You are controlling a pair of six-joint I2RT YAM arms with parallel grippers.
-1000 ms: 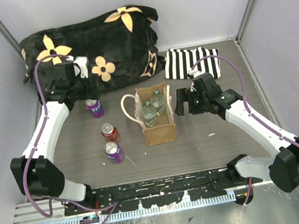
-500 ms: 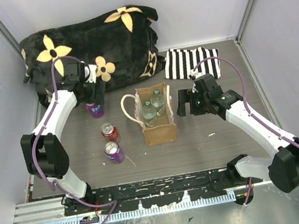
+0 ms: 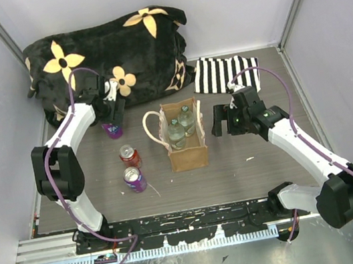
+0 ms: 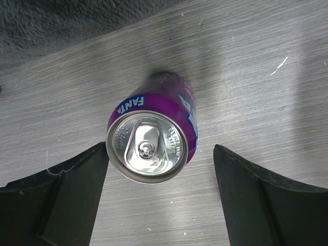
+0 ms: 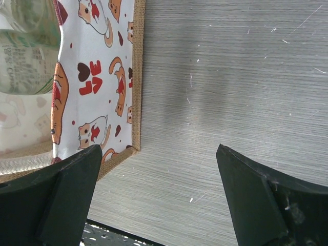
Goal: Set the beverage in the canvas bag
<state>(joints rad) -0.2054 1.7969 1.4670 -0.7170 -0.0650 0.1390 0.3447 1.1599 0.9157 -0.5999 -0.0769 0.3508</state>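
Observation:
The tan canvas bag stands open in the middle of the table, with two clear bottles inside. A purple Fanta can stands upright left of it. My left gripper hovers over this can, open; in the left wrist view the can sits between the spread fingers, close to the left finger, untouched. A red can and another purple can stand nearer. My right gripper is open and empty just right of the bag, whose printed side shows in the right wrist view.
A black plush blanket with tan flowers lies at the back left, right behind the left gripper. A black-and-white striped cloth lies at the back right. Grey walls enclose the table.
My left arm has lowered its gripper over the Fanta can, turning it a little. My right gripper has shifted slightly right, away from the bag.

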